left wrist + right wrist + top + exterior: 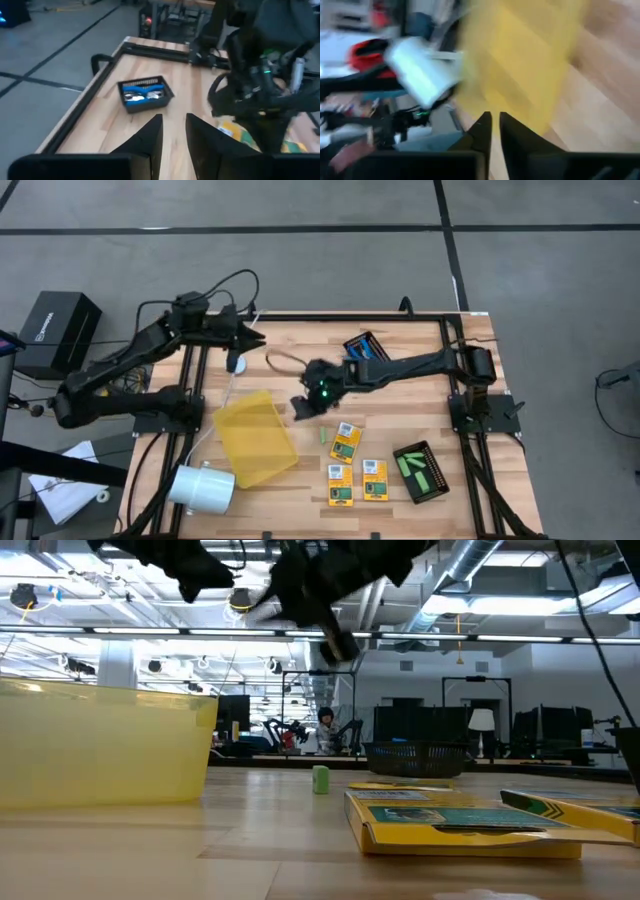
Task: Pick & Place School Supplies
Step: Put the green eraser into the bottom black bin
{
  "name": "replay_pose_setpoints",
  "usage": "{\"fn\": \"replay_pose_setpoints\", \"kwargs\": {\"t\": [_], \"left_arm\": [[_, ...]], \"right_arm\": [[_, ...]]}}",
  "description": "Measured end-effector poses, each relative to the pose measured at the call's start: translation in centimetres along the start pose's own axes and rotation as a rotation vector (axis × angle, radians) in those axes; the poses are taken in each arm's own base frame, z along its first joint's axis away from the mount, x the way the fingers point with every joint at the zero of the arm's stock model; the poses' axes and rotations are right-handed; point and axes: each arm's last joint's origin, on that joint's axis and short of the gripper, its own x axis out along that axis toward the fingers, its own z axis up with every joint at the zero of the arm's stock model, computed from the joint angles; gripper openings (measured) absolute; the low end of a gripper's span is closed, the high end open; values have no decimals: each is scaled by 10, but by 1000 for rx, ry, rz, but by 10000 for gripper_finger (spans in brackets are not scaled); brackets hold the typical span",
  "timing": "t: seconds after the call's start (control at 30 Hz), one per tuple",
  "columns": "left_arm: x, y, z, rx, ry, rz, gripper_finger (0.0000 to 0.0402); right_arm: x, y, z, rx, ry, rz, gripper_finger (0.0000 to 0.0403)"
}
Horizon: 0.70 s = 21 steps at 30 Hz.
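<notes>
Three yellow-and-green crayon boxes [346,440] [340,485] [375,478] lie flat on the wooden table near its front. A short green stick [323,437] lies just left of the farthest box. Blue-handled scissors [142,92] rest in a black mesh tray [365,345] at the far side. More green sticks [415,468] fill a second mesh tray. My right gripper [298,408] hangs over the table by the yellow tray's far right corner, its fingers [485,125] a narrow slit apart, empty. My left gripper [258,337] stays high at the far left, open [174,127] and empty.
A yellow tray [255,438] sits left of centre, with a white cylinder [200,485] lying at its near left corner. A black frame [440,320] edges the table. A loose cable [285,358] curls near the far middle. Bare wood lies between the yellow tray and the boxes.
</notes>
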Motion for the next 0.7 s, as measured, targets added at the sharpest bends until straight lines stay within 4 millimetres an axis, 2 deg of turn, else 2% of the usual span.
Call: {"fn": "replay_pose_setpoints", "kwargs": {"t": [0.27,0.43,0.7], "left_arm": [[-6,-7,-1,12,-9,-154,76],[-7,-8,-1,15,-17,-199,76],[-6,-8,-1,15,-16,-201,75]], "right_arm": [[12,1,-25,154,21,-90,129],[12,-3,-39,179,63,-180,170],[11,-11,-41,173,87,-265,212]]}}
